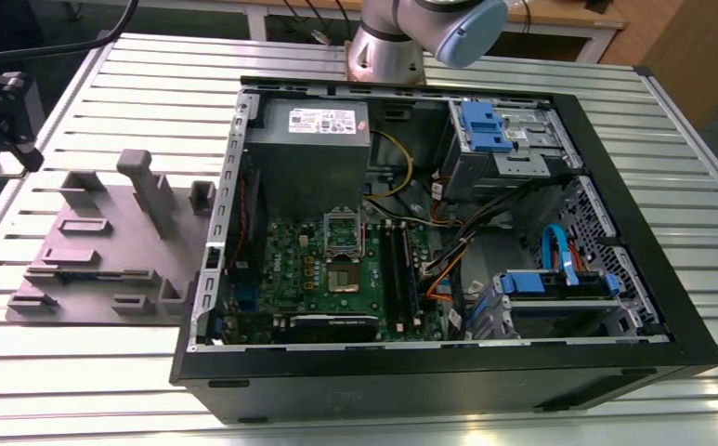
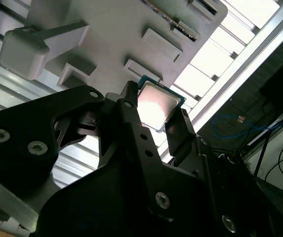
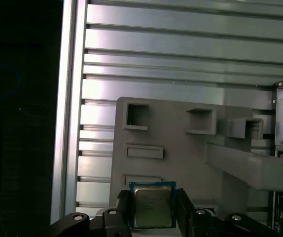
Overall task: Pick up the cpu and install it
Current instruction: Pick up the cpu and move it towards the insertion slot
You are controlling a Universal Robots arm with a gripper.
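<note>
Both claw (image 3: 153, 210) fingers (image 3: 123, 208) pinch the cpu (image 3: 152, 203) by opposite edges, over the grey fixture plate (image 3: 181, 148) on the slatted bench (image 3: 156, 49). Open computer case (image 1: 433, 376) sits just beside the plate.

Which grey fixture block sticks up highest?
The tall post on the fixture, toward the computer case; the other blocks stay much lower. The hand grips the cpu.

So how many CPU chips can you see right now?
1. The cpu is clamped in the pincer, with the grey fixture plate behind it in both wrist views. Others could be hidden inside the computer case.
</note>
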